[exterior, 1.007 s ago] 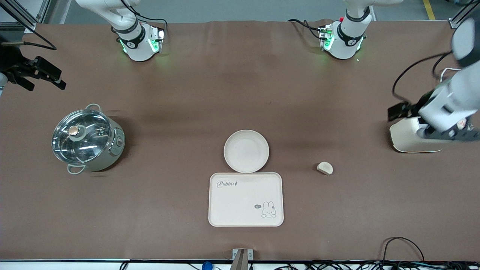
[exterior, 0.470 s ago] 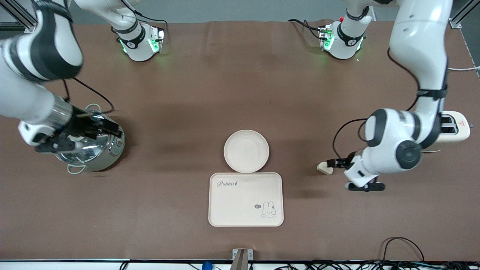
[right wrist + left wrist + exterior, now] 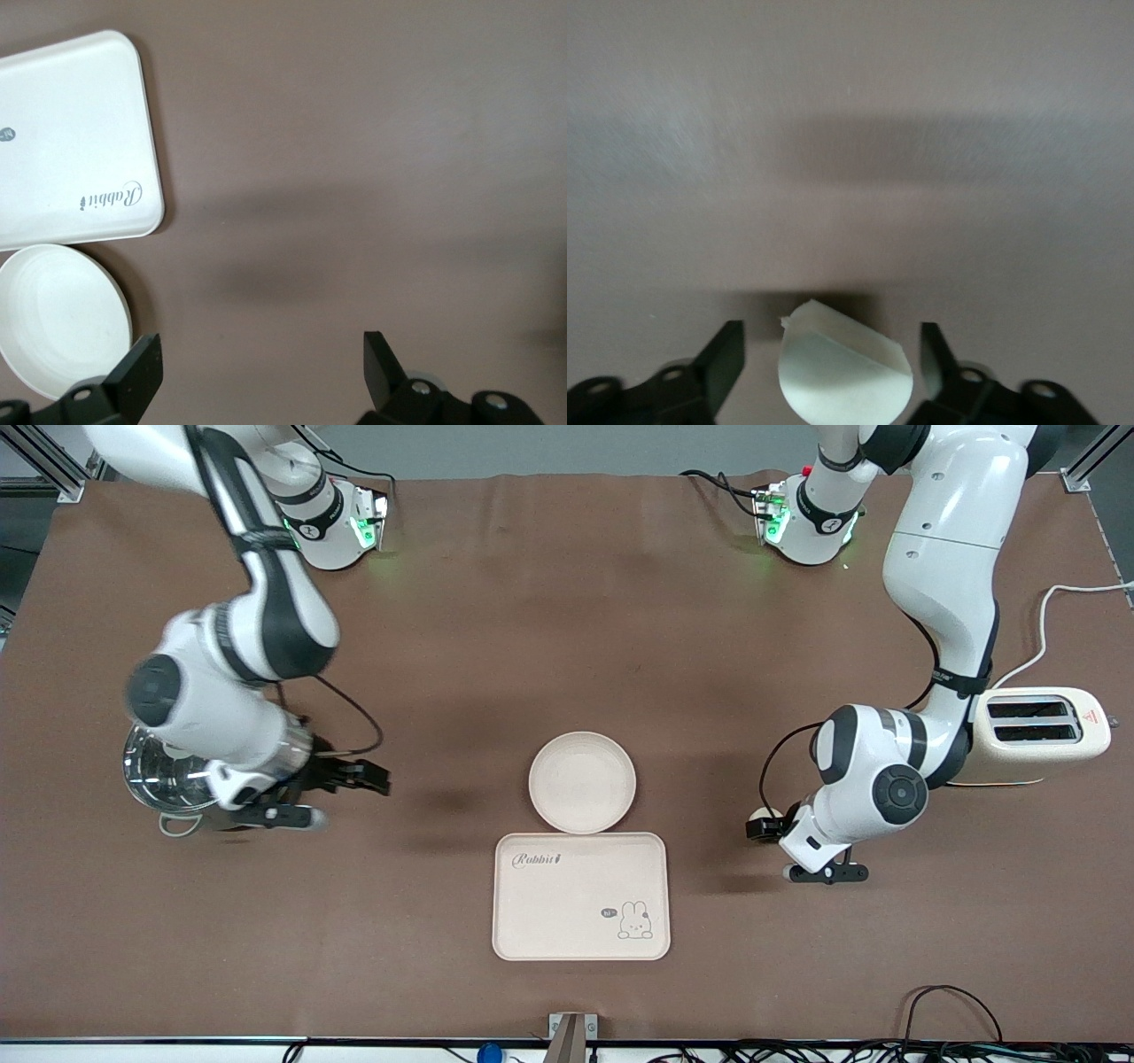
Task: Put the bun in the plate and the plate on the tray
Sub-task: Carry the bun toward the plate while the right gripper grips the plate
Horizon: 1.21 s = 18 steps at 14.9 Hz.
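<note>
The cream, rounded-rectangle flat tray (image 3: 580,895) carries the word "Rabbit" in dark cursive lettering at the corner nearest the round cream-white plate, and the same word reads clearly in the right wrist view (image 3: 75,142). Beside the small bunny drawing at the tray's opposite corner sits a tiny dark speech bubble whose letters are too small to read. The cream two-slot toaster (image 3: 1041,726) bears a small red warning triangle on its top, with no legible wording.

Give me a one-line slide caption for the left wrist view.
Left claw open around the bun on the brown table, fingers apart from it.
</note>
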{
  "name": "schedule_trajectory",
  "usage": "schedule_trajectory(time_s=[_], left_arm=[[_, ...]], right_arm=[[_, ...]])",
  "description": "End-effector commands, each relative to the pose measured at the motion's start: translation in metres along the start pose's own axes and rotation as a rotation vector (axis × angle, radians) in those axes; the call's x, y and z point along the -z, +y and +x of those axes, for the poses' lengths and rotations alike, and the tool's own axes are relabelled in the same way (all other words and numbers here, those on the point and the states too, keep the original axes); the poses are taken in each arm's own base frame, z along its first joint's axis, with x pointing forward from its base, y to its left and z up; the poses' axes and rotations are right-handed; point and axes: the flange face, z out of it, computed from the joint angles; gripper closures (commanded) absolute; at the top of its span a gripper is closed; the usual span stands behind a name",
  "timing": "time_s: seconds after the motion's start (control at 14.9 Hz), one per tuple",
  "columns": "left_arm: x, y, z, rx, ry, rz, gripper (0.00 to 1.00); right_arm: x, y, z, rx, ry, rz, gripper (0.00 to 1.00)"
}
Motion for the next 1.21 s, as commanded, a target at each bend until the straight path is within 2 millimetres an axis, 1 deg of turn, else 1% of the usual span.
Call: schedule_trajectory(time_s=[0.0, 0.07, 0.13, 0.2, 0.27, 0.34, 0.4, 0.47, 0.6, 0.67, 0.74, 0.81, 0.87, 0.94, 1.01, 1.07, 1.14], left_arm=[[0.0, -0.002, -0.013, 0.014, -0.007, -0.024, 0.38], [-0.001, -0.003, -0.013, 0.021, -0.008, -0.03, 0.45], [0.0, -0.003, -0.013, 0.028, -0.006, -0.038, 0.55], [0.0, -0.001, -0.013, 0.029, -0.007, -0.042, 0.66], [0.001, 0.002, -0.013, 0.031, -0.005, -0.048, 0.76], [0.007, 0.009, -0.012, 0.029, 0.003, -0.054, 0.8], [0.018, 0.029, -0.01, 0.039, 0.019, -0.073, 0.82], [0.03, 0.046, -0.006, 0.082, 0.031, -0.094, 0.82], [0.043, 0.096, -0.009, 0.177, 0.03, -0.13, 0.81], [0.045, 0.13, -0.017, 0.208, 0.029, -0.139, 0.81], [0.041, 0.161, -0.028, 0.237, 0.02, -0.145, 0.81], [0.039, 0.179, -0.036, 0.264, 0.012, -0.145, 0.81], [0.035, 0.193, -0.043, 0.291, 0.004, -0.144, 0.81], [0.03, 0.206, -0.051, 0.31, -0.006, -0.142, 0.81], [0.026, 0.225, -0.062, 0.323, -0.01, -0.142, 0.8], [0.019, 0.237, -0.07, 0.335, -0.02, -0.138, 0.77], [0.017, 0.245, -0.073, 0.354, -0.011, -0.147, 0.51]], right_arm=[[-0.016, -0.025, -0.027, -0.018, -0.017, 0.007, 0.0], [-0.024, -0.036, -0.036, -0.023, -0.002, 0.01, 0.0], [-0.039, -0.045, -0.044, -0.056, 0.009, 0.008, 0.0], [-0.056, -0.059, -0.051, -0.085, 0.018, 0.007, 0.0], [-0.069, -0.077, -0.062, -0.094, 0.031, 0.011, 0.0], [-0.084, -0.094, -0.071, -0.104, 0.052, 0.019, 0.0], [-0.104, -0.106, -0.079, -0.125, 0.068, 0.023, 0.0], [-0.117, -0.12, -0.086, -0.13, 0.083, 0.03, 0.0], [-0.139, -0.136, -0.086, -0.135, 0.1, 0.039, 0.0], [-0.147, -0.142, -0.082, -0.15, 0.111, 0.047, 0.0], [-0.156, -0.147, -0.078, -0.158, 0.118, 0.05, 0.0], [-0.165, -0.154, -0.077, -0.147, 0.12, 0.05, 0.0], [-0.173, -0.158, -0.076, -0.141, 0.119, 0.048, 0.0], [-0.175, -0.161, -0.075, -0.132, 0.122, 0.048, 0.0], [-0.175, -0.163, -0.077, -0.1, 0.125, 0.043, 0.05], [-0.174, -0.164, -0.078, -0.074, 0.123, 0.04, 0.1], [-0.179, -0.167, -0.086, -0.049, 0.111, 0.031, 0.15]])
